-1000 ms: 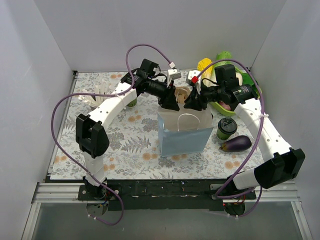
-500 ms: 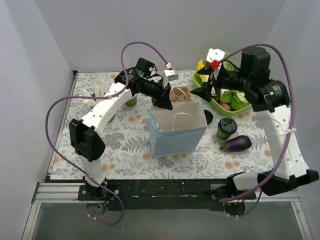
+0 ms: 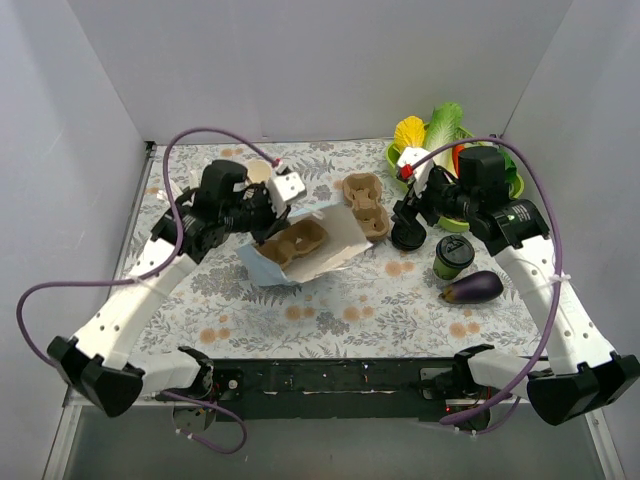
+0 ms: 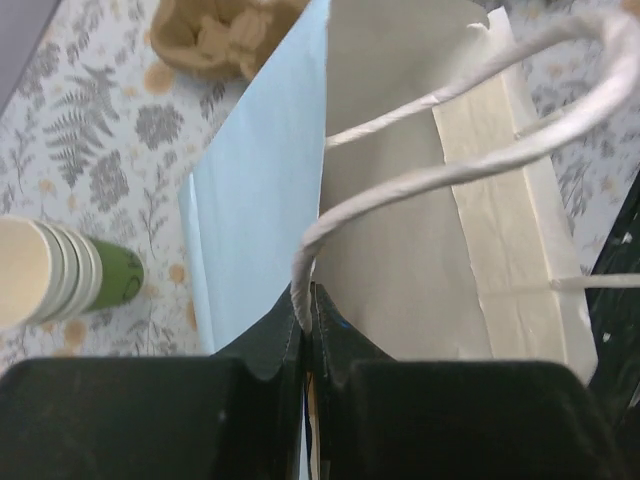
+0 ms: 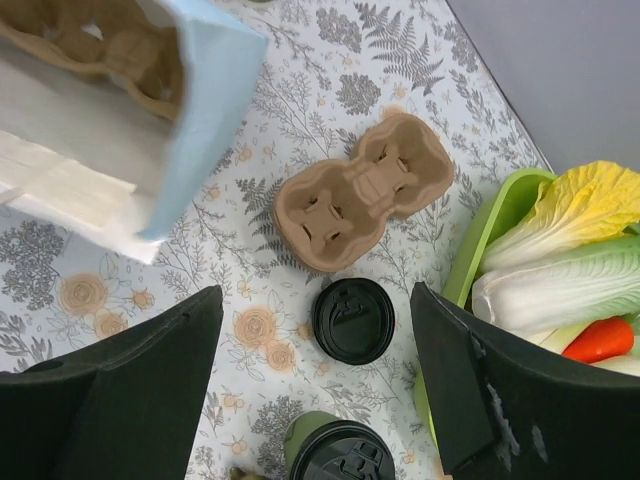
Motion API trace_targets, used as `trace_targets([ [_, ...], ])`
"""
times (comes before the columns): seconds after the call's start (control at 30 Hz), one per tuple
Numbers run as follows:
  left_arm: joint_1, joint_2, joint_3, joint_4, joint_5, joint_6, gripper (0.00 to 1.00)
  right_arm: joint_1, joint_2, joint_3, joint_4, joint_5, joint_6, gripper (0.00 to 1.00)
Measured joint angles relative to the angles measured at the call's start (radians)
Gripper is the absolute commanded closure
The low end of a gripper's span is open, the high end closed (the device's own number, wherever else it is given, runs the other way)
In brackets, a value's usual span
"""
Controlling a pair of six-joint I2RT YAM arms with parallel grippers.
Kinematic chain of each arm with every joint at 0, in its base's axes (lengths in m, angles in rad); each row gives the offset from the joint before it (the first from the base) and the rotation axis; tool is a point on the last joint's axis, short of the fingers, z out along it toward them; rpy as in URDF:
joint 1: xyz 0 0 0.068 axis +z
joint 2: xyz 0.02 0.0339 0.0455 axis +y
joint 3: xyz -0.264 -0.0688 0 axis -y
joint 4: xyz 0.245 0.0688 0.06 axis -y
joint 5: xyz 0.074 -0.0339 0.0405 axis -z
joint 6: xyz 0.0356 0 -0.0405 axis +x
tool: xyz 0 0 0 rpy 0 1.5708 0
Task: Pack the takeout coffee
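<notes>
The takeout coffee (image 3: 453,257), a green cup with a black lid, stands upright at the right, and shows at the bottom of the right wrist view (image 5: 335,455). A light blue paper bag (image 3: 325,250) lies tipped on its side mid-table, mouth up and to the right, with a brown cup carrier (image 3: 295,243) in the mouth. My left gripper (image 3: 265,215) is shut on the bag's rim and white rope handle (image 4: 308,310). My right gripper (image 3: 405,215) is open and empty, hovering over a loose black lid (image 5: 352,320), just behind the coffee.
A second brown carrier (image 3: 365,205) lies behind the bag. An eggplant (image 3: 470,288) lies in front of the coffee. A green tray (image 5: 490,240) of vegetables is at the back right. A stack of lidless cups (image 4: 60,275) lies at the left.
The bag has gone from upright to tipped on its side as my left arm pulled back left with it. My right gripper let go of the bag and moved over the loose lid.
</notes>
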Motion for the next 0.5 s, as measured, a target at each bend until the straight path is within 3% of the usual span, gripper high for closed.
trace_targets([
  [0.17, -0.002, -0.182, -0.272, 0.099, -0.050, 0.048, 1.00, -0.001, 0.026, -0.016, 0.014, 0.026, 0.000, 0.19],
  [0.5, -0.004, -0.301, -0.350, 0.150, -0.014, 0.056, 1.00, 0.000, 0.018, -0.055, 0.046, 0.032, -0.006, 0.23],
])
